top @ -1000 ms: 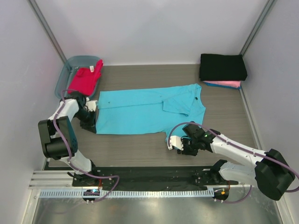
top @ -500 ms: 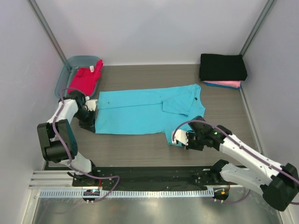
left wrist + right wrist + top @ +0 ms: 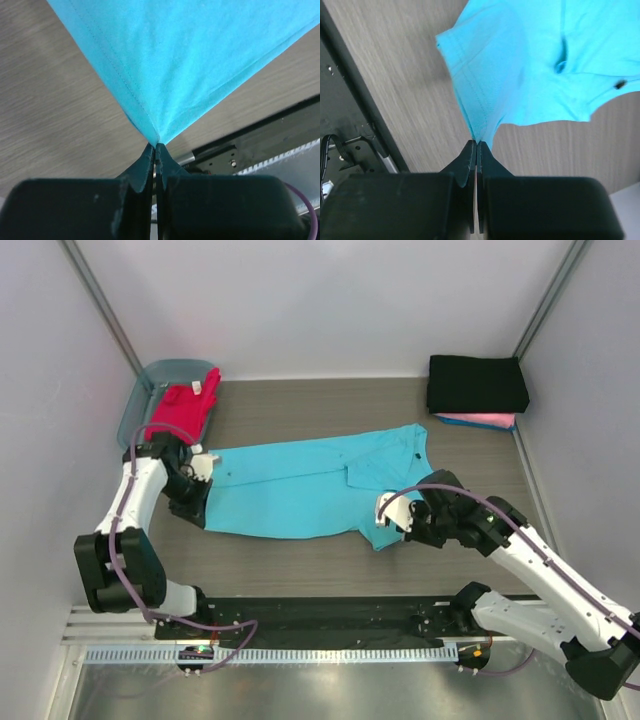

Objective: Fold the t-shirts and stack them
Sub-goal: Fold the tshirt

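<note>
A turquoise t-shirt (image 3: 300, 485) lies spread across the middle of the table, its near edge lifted at both ends. My left gripper (image 3: 203, 502) is shut on its near left corner (image 3: 156, 137). My right gripper (image 3: 392, 523) is shut on its near right edge (image 3: 480, 131), by the sleeve. A small dark neck label (image 3: 619, 84) shows on the cloth. A folded black t-shirt (image 3: 477, 383) rests on a folded pink t-shirt (image 3: 478, 421) at the back right. A red-magenta t-shirt (image 3: 185, 406) lies in the tub.
A translucent blue-grey plastic tub (image 3: 142, 392) stands at the back left against the wall. A black rail (image 3: 320, 620) runs along the table's near edge. White walls close in the left, back and right sides.
My right gripper has closed on the turquoise shirt's near right edge and moved away from me with it. My left gripper has carried its corner slightly farther too; the near hem has risen.
</note>
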Controlling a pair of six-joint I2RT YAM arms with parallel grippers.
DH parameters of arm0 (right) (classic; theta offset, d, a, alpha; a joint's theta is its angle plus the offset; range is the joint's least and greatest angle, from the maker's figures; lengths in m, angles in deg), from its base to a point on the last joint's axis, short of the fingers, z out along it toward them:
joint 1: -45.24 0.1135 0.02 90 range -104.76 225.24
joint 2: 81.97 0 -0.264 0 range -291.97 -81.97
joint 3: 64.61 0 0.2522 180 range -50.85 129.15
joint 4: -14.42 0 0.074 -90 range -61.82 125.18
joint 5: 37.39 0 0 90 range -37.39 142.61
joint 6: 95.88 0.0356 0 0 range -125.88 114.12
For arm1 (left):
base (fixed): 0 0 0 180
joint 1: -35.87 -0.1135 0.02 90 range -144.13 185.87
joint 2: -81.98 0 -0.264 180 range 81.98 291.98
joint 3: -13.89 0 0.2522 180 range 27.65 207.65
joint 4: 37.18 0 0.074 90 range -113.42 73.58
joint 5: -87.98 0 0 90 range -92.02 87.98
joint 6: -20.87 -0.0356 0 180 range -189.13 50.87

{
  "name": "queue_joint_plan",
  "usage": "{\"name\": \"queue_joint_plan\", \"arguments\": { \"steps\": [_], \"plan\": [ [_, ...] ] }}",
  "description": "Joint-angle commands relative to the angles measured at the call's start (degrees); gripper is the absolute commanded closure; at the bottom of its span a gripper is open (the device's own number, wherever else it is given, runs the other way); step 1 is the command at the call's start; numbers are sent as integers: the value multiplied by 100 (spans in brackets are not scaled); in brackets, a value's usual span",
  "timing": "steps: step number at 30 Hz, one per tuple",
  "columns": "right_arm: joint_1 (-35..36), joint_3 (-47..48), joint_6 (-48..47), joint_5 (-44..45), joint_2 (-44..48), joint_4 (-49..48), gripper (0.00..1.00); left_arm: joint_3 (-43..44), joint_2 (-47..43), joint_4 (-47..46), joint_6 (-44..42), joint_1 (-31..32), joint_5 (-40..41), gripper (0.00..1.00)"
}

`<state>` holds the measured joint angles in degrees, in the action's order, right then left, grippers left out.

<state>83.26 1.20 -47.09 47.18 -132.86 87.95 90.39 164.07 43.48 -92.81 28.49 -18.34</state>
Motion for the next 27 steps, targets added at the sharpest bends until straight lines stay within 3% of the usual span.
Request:
{"name": "queue_joint_plan", "arguments": {
  "steps": [1,11,22,27],
  "plan": [
    [-5,542,-18,305,-34,193,99,230,-368,535,-233,17,-39,99],
    [-49,385,-387,1079,-552,-1158,99,-25,-343,281,-58,17,68,100],
    [-1243,1034,-203,684,-2248,-2671,99,792,993,105,127,26,-249,100],
    [-1402,1509,-230,613,-2952,-3067,99,1230,1468,-1,241,17,-240,100]
  ]
}}
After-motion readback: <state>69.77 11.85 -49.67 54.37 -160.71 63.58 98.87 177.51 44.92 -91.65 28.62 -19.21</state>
